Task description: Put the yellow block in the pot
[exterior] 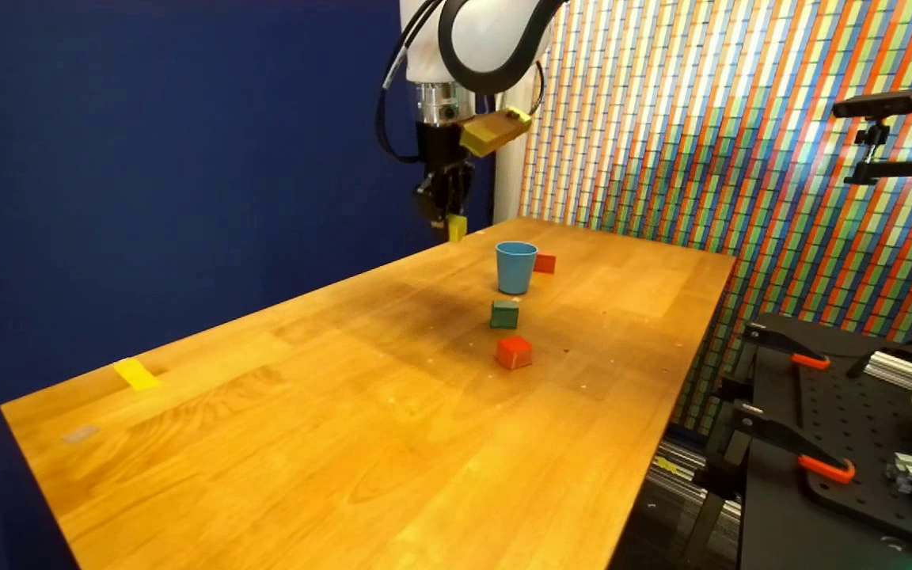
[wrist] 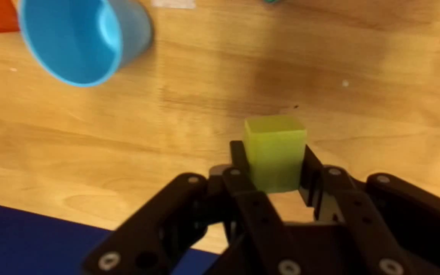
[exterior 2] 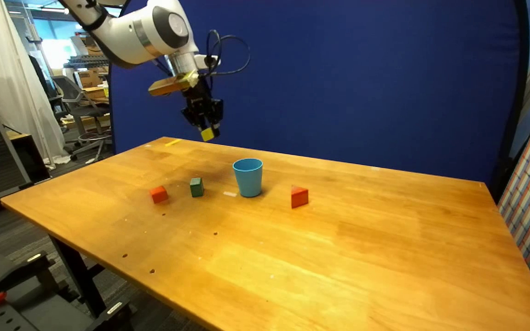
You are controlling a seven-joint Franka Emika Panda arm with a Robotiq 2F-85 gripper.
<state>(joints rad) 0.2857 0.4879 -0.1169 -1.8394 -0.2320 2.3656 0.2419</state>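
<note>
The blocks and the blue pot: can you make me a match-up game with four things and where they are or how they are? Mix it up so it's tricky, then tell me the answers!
Things:
1. yellow block
2. blue pot
3. green block
4. red wedge

Where or how:
A. between the blue pot and the red cube
B. held in the pincer
C. on the other side of the blue pot from the green block
D. standing upright, open at the top

Right pairs: 1-B, 2-D, 3-A, 4-C

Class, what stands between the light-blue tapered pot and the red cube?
A green cube stands between the blue pot and red cube in both exterior views.
</note>
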